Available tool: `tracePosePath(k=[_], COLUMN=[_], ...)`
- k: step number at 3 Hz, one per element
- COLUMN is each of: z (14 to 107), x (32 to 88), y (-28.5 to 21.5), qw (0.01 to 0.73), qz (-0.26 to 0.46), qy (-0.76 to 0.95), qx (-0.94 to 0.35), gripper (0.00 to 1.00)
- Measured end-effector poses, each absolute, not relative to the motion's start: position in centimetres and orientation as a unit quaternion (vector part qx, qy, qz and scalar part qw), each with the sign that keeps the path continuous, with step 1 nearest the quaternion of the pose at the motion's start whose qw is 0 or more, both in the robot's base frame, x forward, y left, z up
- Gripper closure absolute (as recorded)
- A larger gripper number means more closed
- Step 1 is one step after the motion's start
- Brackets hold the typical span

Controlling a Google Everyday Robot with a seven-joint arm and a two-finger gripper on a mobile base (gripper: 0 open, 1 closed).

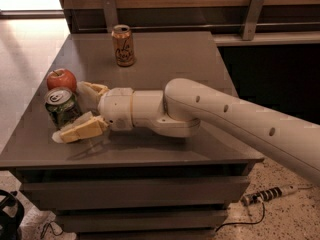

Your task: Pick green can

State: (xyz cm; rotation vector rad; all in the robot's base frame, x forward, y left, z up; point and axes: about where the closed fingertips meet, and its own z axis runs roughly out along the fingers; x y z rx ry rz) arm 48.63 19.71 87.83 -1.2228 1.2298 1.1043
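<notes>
The green can (61,106) stands upright near the left edge of the grey table (170,59), with a silver top and a green-and-white label. My gripper (75,111) reaches in from the right, open, with its two cream fingers either side of the can: the near finger (82,130) in front of it, the far finger (91,89) behind it. The can sits between the fingers, and I cannot tell whether they touch it. My white arm (210,114) crosses the table from the right.
A red apple (61,79) sits just behind the green can, close to the far finger. An orange-tan can (122,45) stands at the back of the table. A wooden wall with metal brackets runs behind. A power strip (267,194) lies on the floor.
</notes>
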Motion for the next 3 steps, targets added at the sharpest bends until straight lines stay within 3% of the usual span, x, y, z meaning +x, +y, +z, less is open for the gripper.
tracePosePath(k=[3], z=[88.04], x=[48.25], y=[20.23], qw=[0.515], qz=[0.462], qy=[0.508], qx=[-0.513], gripper=[0.87])
